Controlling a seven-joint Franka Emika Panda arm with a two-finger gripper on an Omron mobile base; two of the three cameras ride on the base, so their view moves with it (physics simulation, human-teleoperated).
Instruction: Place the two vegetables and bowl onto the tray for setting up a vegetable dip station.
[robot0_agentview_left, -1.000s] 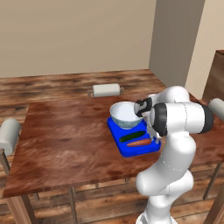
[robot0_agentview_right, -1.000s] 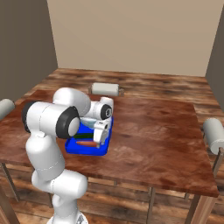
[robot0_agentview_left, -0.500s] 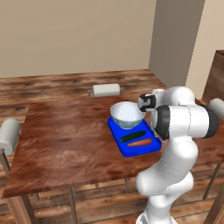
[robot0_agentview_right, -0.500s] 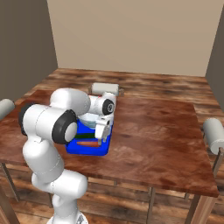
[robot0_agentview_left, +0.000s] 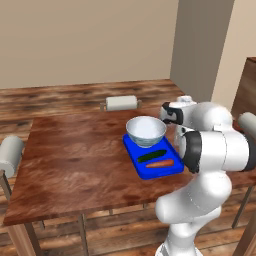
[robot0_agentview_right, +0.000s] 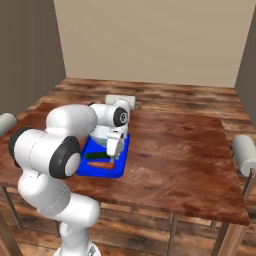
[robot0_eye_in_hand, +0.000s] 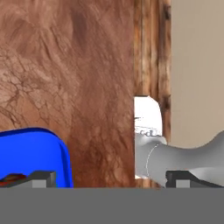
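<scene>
The blue tray (robot0_agentview_left: 151, 173) lies on the wooden table near its right side. At the tray's far end stands the pale bowl (robot0_agentview_left: 145, 131). The dark green cucumber (robot0_agentview_left: 151, 156) and the orange carrot (robot0_agentview_left: 160, 163) lie side by side on the tray's near half. In the right base view the cucumber (robot0_agentview_right: 95, 156) and carrot (robot0_agentview_right: 100, 164) rest on the tray (robot0_agentview_right: 102, 173) just left of my gripper (robot0_agentview_right: 113, 151), which hangs above the tray's right edge. In the hand view my gripper (robot0_eye_in_hand: 113, 177) is open and holds nothing, with a tray corner (robot0_eye_in_hand: 39, 151) at lower left.
White cylindrical rolls stand around the table: one at the far edge (robot0_agentview_left: 121, 102), one at the left (robot0_agentview_left: 10, 154), one at the right (robot0_agentview_right: 245, 154). Bare wood table (robot0_agentview_left: 75, 155) stretches left of the tray. My own arm crowds the tray's right side.
The hand has lifted up and off the tray's near half towards its right edge. The carrot still shows beside the cucumber.
</scene>
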